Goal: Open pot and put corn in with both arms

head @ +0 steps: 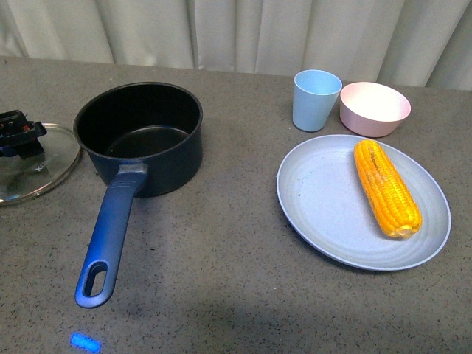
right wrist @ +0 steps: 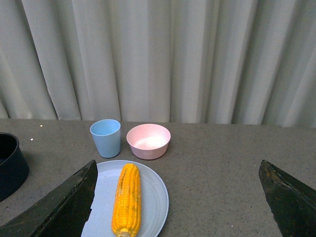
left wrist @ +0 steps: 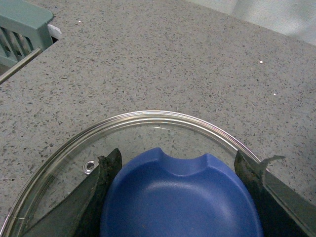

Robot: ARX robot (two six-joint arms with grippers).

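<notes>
The dark navy pot (head: pixel 140 136) stands open at the left of the table, its black inside bare and its long blue handle (head: pixel 105 240) pointing toward me. Left of it the glass lid (head: pixel 33 166) rests on the table, with my left gripper (head: pixel 18 134) shut on its blue knob (left wrist: pixel 180 200). The yellow-orange corn (head: pixel 386 186) lies on a light blue plate (head: pixel 324 206) at the right. In the right wrist view the corn (right wrist: pixel 126 199) lies ahead and to one side of my right gripper (right wrist: pixel 177 197), whose jaws stand wide apart and hold nothing. That gripper does not show in the front view.
A light blue cup (head: pixel 316 99) and a pink bowl (head: pixel 374 108) stand behind the plate. A teal basket (left wrist: pixel 22 34) sits at the table's corner beyond the lid. White curtains hang behind the table.
</notes>
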